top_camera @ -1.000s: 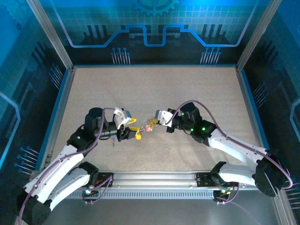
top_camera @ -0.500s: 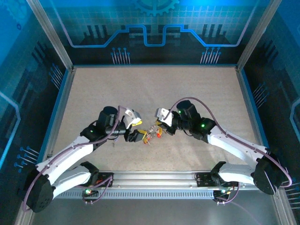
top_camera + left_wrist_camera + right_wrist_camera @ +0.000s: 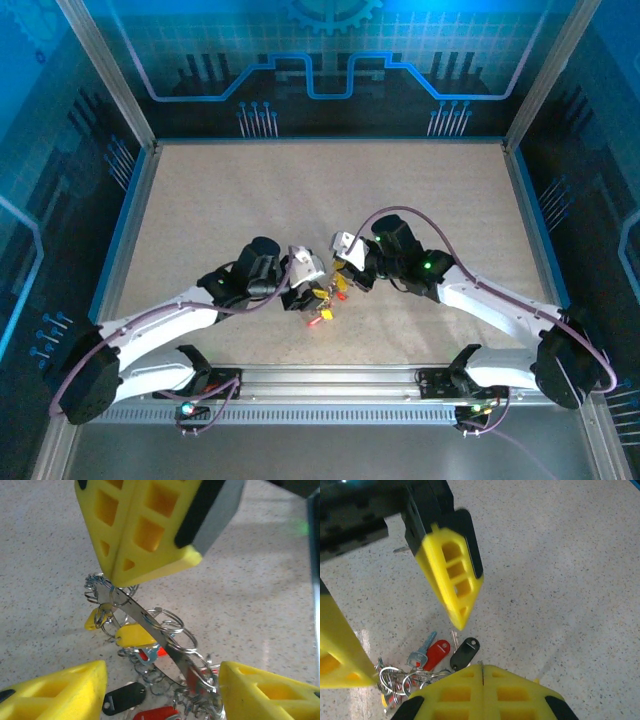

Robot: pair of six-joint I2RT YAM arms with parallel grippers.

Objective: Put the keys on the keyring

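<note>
The keyring point(image 3: 150, 627) is a flat grey metal ring seen edge-on, slanting down to the right, with wire rings and keys hanging from it. My right gripper point(image 3: 481, 669) is shut on its upper rim, and its yellow fingers point(image 3: 145, 535) pinch that rim in the left wrist view. My left gripper point(image 3: 162, 682) is open and straddles the ring's lower end, which lies close to the right finger point(image 3: 270, 690). Yellow-headed keys point(image 3: 134, 635) hang at mid-ring. A red-headed key point(image 3: 435, 652) and a black tag point(image 3: 465, 652) hang from the ring. From above, both grippers point(image 3: 312, 288) point(image 3: 342, 276) meet over the bundle point(image 3: 326, 296).
The speckled beige table point(image 3: 320, 190) is walled by blue panels and metal posts. The arm bases and a metal rail point(image 3: 330, 380) run along the near edge. One left finger point(image 3: 452, 575) hangs just in front of the right gripper.
My left arm has swung right until its gripper meets the right one. The right gripper with the keyring has sunk slightly towards the table. The left jaws opened wider, then narrowed a little.
</note>
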